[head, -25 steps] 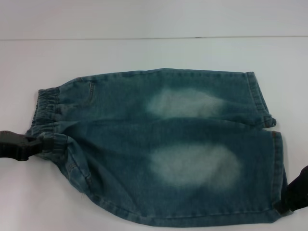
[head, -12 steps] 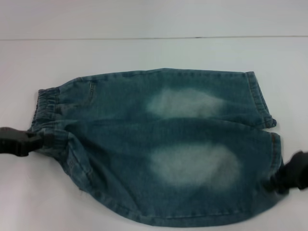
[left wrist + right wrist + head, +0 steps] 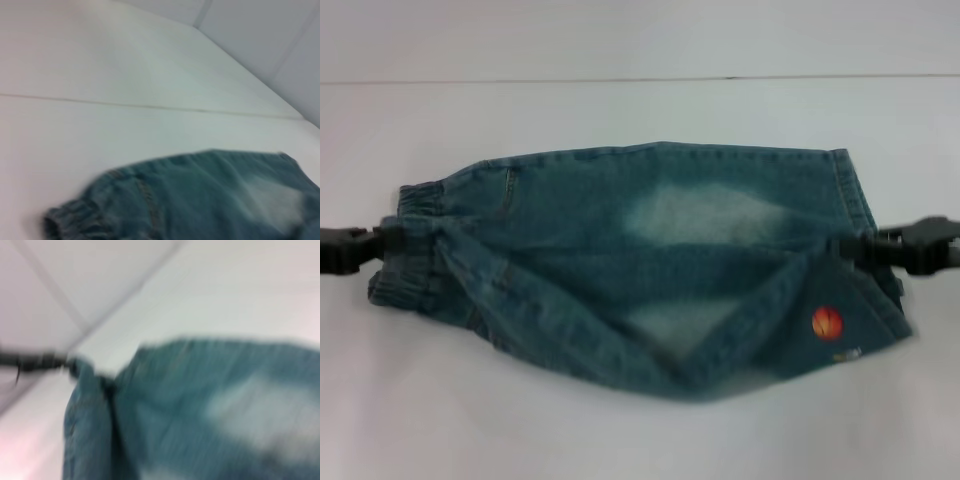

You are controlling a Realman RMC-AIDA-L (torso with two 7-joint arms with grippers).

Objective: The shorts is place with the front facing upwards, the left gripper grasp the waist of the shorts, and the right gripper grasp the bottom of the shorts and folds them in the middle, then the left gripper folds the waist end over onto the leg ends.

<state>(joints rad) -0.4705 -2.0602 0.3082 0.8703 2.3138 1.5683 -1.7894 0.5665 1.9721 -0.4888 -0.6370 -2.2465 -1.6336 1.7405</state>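
Your left gripper is clamped on the waist of the shorts, and your right gripper pinches a leg hem. The shorts lie on the white table, near half lifted, orange ball patch showing.

Plain white tabletop, thin seam line running across its far part; pale wall panels behind, even light.

Head camera looks down; both wrist cameras closely share the shorts.
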